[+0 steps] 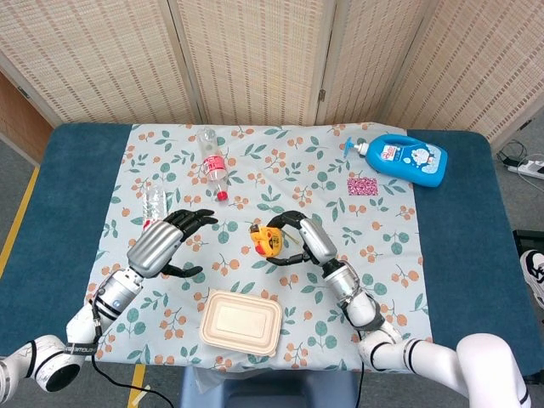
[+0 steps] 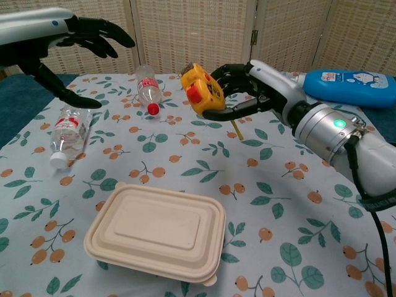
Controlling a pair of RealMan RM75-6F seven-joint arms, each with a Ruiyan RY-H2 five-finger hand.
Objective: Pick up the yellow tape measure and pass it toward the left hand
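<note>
My right hand (image 1: pixel 299 237) (image 2: pixel 247 86) grips the yellow tape measure (image 1: pixel 267 240) (image 2: pixel 200 90), lifted above the floral cloth near the table's middle. The measure has a red button on its face and a short strip of tape hanging below it in the chest view. My left hand (image 1: pixel 167 240) (image 2: pixel 59 37) hovers to the left of it, open, fingers spread and pointing toward the measure. A gap remains between the left hand and the tape measure.
A beige lidded food box (image 1: pixel 241 322) (image 2: pixel 157 232) sits at the front. Two clear plastic bottles (image 1: pixel 213 165) (image 2: pixel 69 129) lie at the back left. A blue detergent bottle (image 1: pixel 407 159) (image 2: pixel 350 80) lies at the back right, with a small pink patterned packet (image 1: pixel 362 185) beside it.
</note>
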